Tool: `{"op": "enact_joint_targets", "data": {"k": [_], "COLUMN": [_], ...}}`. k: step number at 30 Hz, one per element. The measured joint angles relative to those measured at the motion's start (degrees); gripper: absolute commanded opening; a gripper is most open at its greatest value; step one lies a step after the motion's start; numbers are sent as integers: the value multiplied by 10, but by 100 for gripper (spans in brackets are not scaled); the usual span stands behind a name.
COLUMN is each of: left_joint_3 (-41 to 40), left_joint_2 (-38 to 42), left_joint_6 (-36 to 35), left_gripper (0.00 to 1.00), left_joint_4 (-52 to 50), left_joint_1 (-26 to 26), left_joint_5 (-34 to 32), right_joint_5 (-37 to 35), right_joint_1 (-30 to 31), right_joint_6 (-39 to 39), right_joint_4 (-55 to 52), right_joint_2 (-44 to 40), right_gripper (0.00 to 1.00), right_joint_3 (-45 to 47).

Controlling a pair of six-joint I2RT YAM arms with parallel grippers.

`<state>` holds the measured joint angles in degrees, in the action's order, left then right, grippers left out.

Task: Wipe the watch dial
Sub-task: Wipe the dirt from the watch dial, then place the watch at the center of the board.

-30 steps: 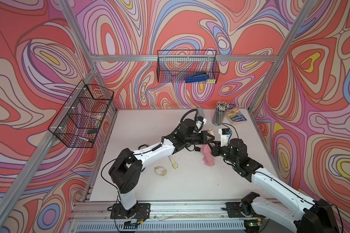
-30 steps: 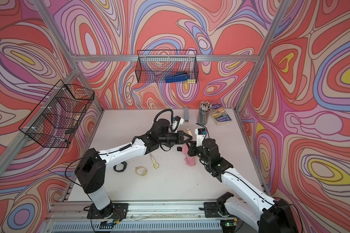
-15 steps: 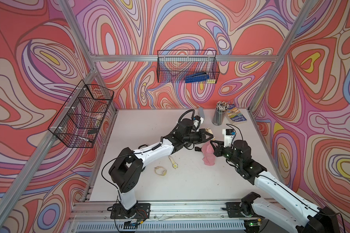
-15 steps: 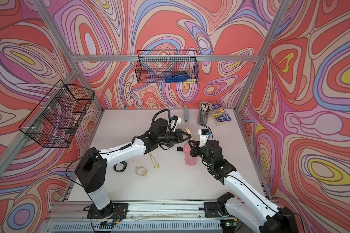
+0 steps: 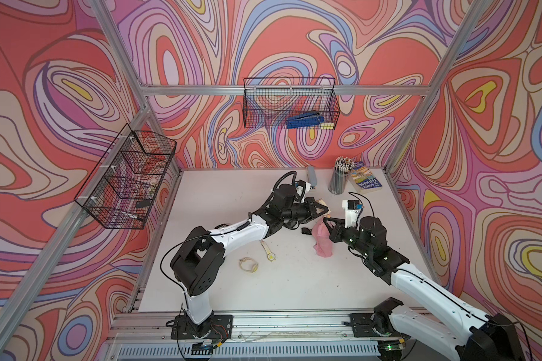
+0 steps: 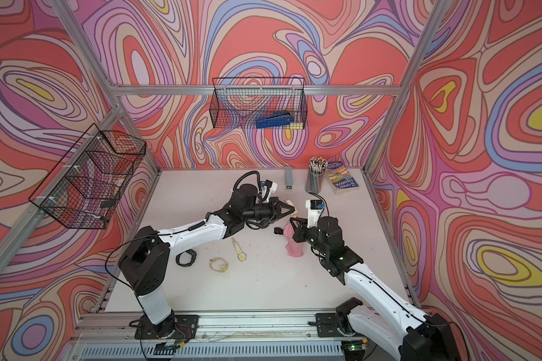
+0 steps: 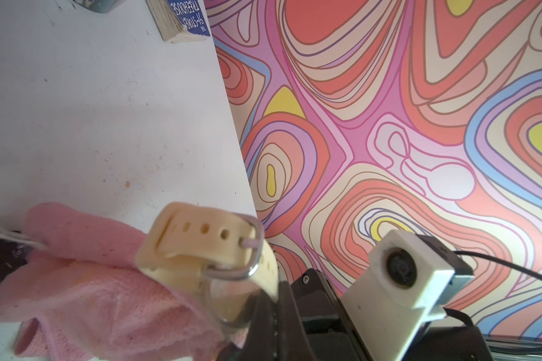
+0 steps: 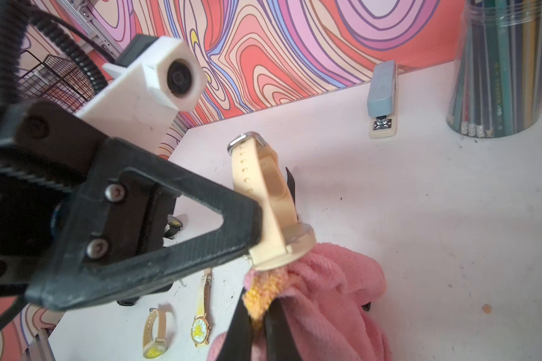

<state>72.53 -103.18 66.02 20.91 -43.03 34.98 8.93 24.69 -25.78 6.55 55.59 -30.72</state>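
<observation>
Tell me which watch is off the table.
The cream-strapped watch, clamped in the left tool against the pink cloth; the other watches lie loose on the table.

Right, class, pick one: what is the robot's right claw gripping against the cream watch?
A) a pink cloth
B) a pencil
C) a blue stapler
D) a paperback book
A: the right claw is shut on the pink cloth, whose bunched tip meets the case of the cream watch that the left claw holds.
</observation>
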Motion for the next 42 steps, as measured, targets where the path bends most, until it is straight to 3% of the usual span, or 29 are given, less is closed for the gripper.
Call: {"op": "enact_joint_targets", "data": {"k": [9, 28, 35, 42], "left_joint_3": [-3, 1, 49, 146], "left_joint_2": [0, 0, -40, -128], "left_joint_6": [17, -45, -43, -23], "left_gripper": [0, 0, 0, 0], "left_joint_4": [14, -79, -146, -244], "left_joint_1": [0, 1, 8, 15], "left_joint_5": [10, -9, -25, -28], "right_joint_5": [3, 17, 19, -71], "right_joint_1": [-4, -28, -29, -44], "right_joint_6": [1, 21, 17, 35], "right_joint_4": [3, -55, -73, -164], "right_joint_2": [15, 14, -12, -33], "right_gripper": [0, 0, 0, 0], "right_joint_3": [0, -24, -46, -116]}}
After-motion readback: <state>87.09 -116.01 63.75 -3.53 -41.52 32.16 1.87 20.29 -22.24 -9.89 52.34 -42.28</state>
